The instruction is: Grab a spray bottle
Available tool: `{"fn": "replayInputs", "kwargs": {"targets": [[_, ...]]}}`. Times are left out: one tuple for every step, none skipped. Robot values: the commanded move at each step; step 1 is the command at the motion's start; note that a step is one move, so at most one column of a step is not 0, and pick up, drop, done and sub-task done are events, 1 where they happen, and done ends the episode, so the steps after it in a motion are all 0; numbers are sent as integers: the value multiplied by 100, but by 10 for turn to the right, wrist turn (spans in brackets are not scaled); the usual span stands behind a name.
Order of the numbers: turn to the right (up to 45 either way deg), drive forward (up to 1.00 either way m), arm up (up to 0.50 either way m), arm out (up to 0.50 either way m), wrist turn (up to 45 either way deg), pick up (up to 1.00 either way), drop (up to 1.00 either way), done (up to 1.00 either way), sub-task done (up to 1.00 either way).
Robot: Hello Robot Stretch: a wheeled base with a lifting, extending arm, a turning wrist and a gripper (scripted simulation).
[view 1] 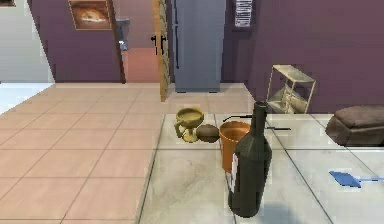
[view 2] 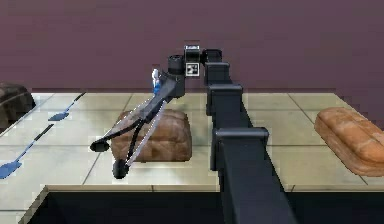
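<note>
Claw point(view 2: 108, 158) hangs before a brown loaf point(view 2: 170, 140) on the tiled countertop point(view 2: 300, 120).

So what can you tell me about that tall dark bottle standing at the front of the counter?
The bottle looks like dark, glossy glass, nearly black: a slim neck over a wider body, with a pale patch low on its side. It stands upright on the pale tiled counter, nearest the camera. An orange cup sits just behind it; whether they touch can't be told.

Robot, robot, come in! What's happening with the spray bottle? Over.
Pincer by brown loaf; can't tell if holding anything. Small blue-white thing beside pincer's body, maybe the bottle. Loaf possibly in the way.
</note>
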Motion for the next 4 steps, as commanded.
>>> {"fn": "replayInputs", "kwargs": {"targets": [[0,0,0,0,450,0,0,0,0],[0,0,0,0,450,0,0,0,0],[0,0,0,0,180,0,0,0,0],[0,0,0,0,0,100,0,0,0]]}}
